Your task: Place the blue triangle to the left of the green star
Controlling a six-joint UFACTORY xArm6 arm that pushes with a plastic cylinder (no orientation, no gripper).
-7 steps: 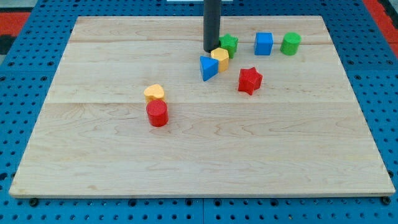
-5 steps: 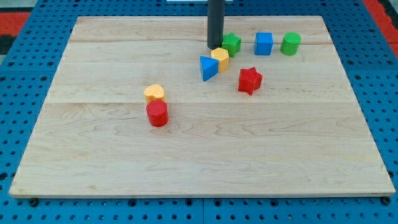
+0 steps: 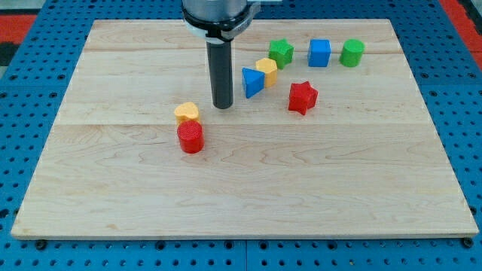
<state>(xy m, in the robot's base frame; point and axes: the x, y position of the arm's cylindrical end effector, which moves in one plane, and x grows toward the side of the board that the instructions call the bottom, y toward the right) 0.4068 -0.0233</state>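
- Wood makes up the big table top (image 3: 241,188), and a blue board full of holes (image 3: 22,150) shows around its edges.
- Nearest the view's bottom stands the red cylinder (image 3: 190,138), a round red block.
- The yellow block (image 3: 187,112) sits just behind the red cylinder, touching it or almost touching it. Its shape is rounded, but it is hard to tell more.
- The arm's rod (image 3: 221,71) comes straight down from the view's top. It is dark and has nothing to grab with, so it holds nothing.
- Its tip (image 3: 222,106) rests on the wood between the yellow block and the blue triangle. It sits to the view's left of the triangle and a little lower, near it but not touching.
- The red star (image 3: 303,97) lies to the view's right of the triangle, with a gap between them.
- The blue triangle (image 3: 252,82) touches a second yellow block (image 3: 266,71) on its upper right side.
- The green star (image 3: 281,52) sits just behind that yellow block, up and to the view's right of the triangle.
- The blue cube (image 3: 319,53) is next along the far row, to the view's right of the green star.
- The green cylinder (image 3: 352,53) is last in that row, near the view's top right.
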